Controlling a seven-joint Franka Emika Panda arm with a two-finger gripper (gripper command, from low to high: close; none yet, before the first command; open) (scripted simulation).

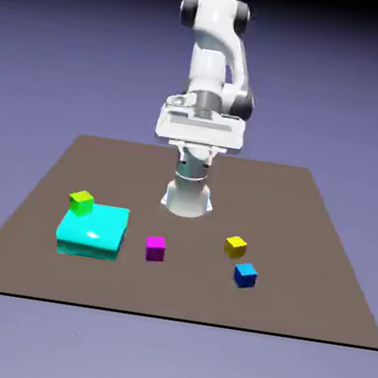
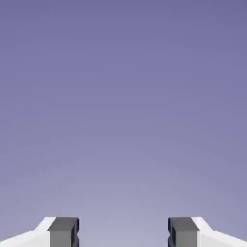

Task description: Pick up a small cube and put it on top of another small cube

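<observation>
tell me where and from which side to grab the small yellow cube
Grip the yellow cube by two opposite side faces, coming straight down from above. It sits flat on the table, apart from the blue cube, its sides free. The gripper is open and empty.

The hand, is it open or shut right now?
Open. In the hand view, the hand shows its two grey fingertips far apart at the bottom edge, with only plain blue-violet backdrop between them and nothing held.
</observation>
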